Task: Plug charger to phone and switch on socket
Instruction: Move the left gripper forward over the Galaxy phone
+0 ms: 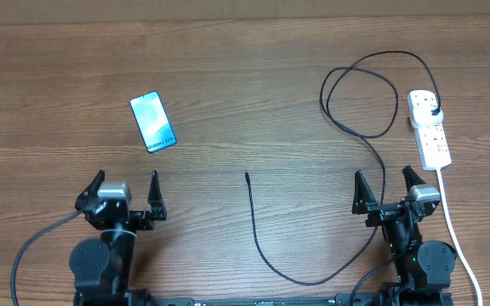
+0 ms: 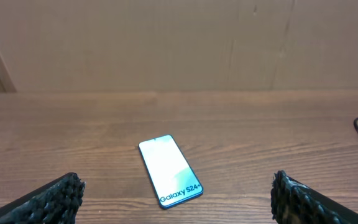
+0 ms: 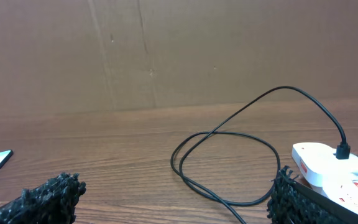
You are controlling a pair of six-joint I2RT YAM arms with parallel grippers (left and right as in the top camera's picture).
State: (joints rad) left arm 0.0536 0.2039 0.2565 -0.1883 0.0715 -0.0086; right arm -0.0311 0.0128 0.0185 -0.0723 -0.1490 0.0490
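The phone (image 1: 153, 121) lies flat on the table at the left, blue screen up; it also shows in the left wrist view (image 2: 169, 170). The charger cable (image 1: 357, 85) loops at the right, its black plug (image 1: 433, 114) seated in the white power strip (image 1: 430, 129). Its free connector tip (image 1: 247, 175) lies mid-table. The cable loop (image 3: 225, 158) and the strip (image 3: 325, 162) show in the right wrist view. My left gripper (image 1: 124, 195) is open and empty, below the phone. My right gripper (image 1: 386, 191) is open and empty, below the strip and straddling the cable.
The strip's thick white cord (image 1: 456, 234) runs down past my right arm toward the table's front edge. A brown cardboard wall (image 2: 179, 43) stands behind the table.
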